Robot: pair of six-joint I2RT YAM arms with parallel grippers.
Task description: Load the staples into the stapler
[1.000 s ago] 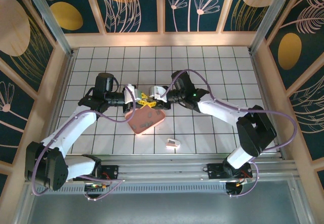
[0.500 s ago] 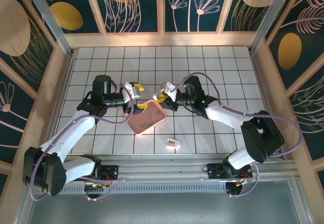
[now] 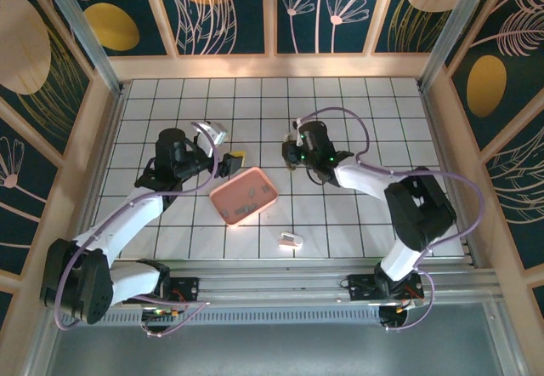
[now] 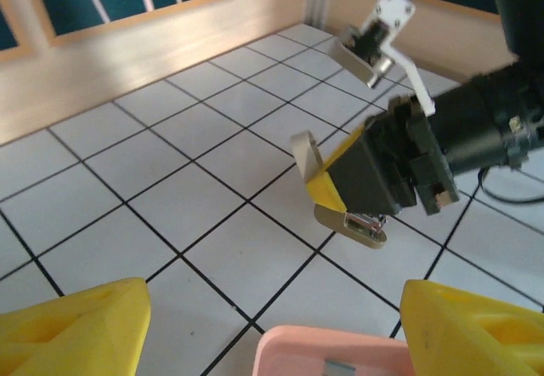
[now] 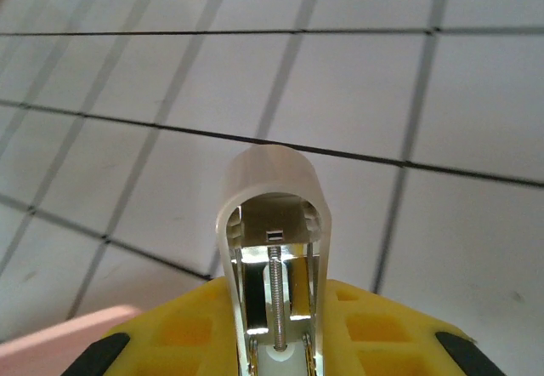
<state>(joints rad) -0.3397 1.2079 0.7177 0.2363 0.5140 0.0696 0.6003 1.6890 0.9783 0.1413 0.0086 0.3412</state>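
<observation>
My right gripper (image 5: pixel 276 329) is shut on the stapler (image 5: pixel 274 214), a beige stapler whose open top shows the spring and chrome rail. In the left wrist view the stapler (image 4: pixel 355 223) hangs in those yellow fingers just above the tiles, its cover (image 4: pixel 308 150) swung up. My left gripper (image 4: pixel 272 329) stands open with nothing in it, over the far rim of the pink tray (image 4: pixel 297 352). A grey strip of staples (image 4: pixel 340 366) lies in that tray. From above, the left gripper (image 3: pixel 231 162) is left of the right gripper (image 3: pixel 291 151), with the tray (image 3: pixel 223 203) in front of them.
A small pale pink-white block (image 3: pixel 291 241) lies on the tiles near the front rail. Wooden walls (image 3: pixel 442 138) fence the white tiled floor on three sides. The right arm's cable loops above its wrist (image 3: pixel 340 121).
My left gripper has let go at the stapler, opened and pulled back to the left. The right gripper has carried the stapler back and to the right, off the tray.
</observation>
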